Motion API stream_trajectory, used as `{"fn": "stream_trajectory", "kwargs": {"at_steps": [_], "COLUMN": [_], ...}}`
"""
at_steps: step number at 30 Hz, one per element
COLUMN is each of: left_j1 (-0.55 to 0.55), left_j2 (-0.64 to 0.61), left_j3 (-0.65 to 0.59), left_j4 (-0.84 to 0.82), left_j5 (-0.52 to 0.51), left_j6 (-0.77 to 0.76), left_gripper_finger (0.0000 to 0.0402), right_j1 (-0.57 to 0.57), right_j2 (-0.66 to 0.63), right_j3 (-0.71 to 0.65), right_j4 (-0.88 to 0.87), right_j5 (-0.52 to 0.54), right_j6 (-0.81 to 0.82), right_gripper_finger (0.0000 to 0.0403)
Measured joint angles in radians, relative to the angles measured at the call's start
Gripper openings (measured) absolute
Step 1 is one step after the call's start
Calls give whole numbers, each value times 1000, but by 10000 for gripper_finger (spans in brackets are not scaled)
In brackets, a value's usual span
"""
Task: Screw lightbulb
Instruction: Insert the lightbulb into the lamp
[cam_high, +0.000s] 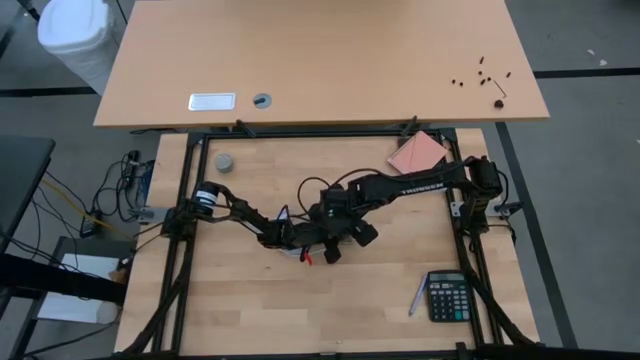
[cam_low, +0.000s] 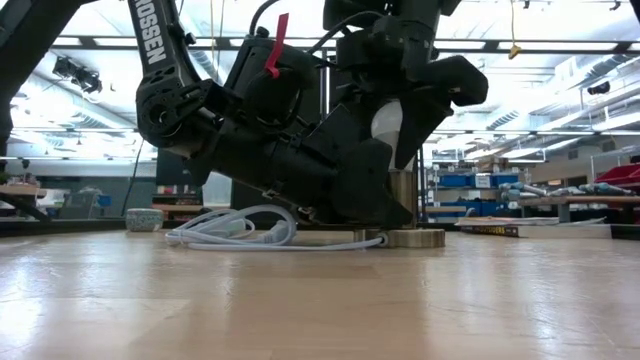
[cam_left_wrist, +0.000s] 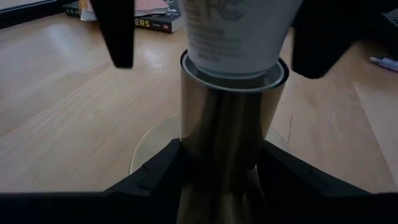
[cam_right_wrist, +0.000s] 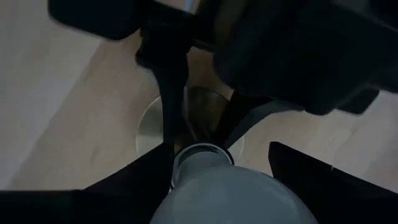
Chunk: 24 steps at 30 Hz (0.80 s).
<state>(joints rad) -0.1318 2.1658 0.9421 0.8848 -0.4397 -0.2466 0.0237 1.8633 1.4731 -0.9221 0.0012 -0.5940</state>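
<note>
The white lightbulb (cam_left_wrist: 236, 31) stands upright with its lower end in the mouth of a shiny metal socket tube (cam_left_wrist: 224, 118). The tube rises from a flat round base disc (cam_low: 405, 237) with a white cable (cam_low: 240, 230), at the table's middle. My left gripper (cam_left_wrist: 221, 162) is shut on the socket tube, low down. My right gripper (cam_right_wrist: 221, 152) hangs above and is open. Its fingers (cam_left_wrist: 118, 31) stand on either side of the bulb (cam_right_wrist: 230, 199), and I cannot tell whether one of them touches it. My left gripper pinches the socket's upright metal tube (cam_left_wrist: 217, 168) between its two fingers, low on the tube just above the base disc. The fingers come nearly level from the table's left side and lie across the tube. The socket stands upright, its disc on the table.
A calculator (cam_high: 448, 297) and a pen (cam_high: 416, 297) lie at the near right. A small grey puck (cam_high: 224, 162) lies at the far left and a pink pad (cam_high: 417, 153) at the far right. The white cable coils on the table beside the socket.
</note>
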Motion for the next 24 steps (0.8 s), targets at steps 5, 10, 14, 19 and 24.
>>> {"fn": "stream_trajectory", "kwargs": {"at_steps": [5,10,14,19,24], "left_j1": [0,0,0,0,0], "left_j2": [0,0,0,0,0], "left_j3": [0,0,0,0,0], "left_j4": [-1,-2,-2,-2,-2], "left_j5": [-2,-8,-8,-10,-11], "left_j6": [-35,-44,-45,-46,-46], "left_gripper_finger": [193,193,193,193,193], "right_j1": [16,24,23,24,23], "right_j2": [0,0,0,0,0], "right_j3": [-1,-1,-2,-2,-2], "right_j4": [4,9,9,17,16], "right_j5": [29,58,66,64,77], "right_j6": [134,309,482,690,934], "right_gripper_finger": [271,254,262,283,279]}}
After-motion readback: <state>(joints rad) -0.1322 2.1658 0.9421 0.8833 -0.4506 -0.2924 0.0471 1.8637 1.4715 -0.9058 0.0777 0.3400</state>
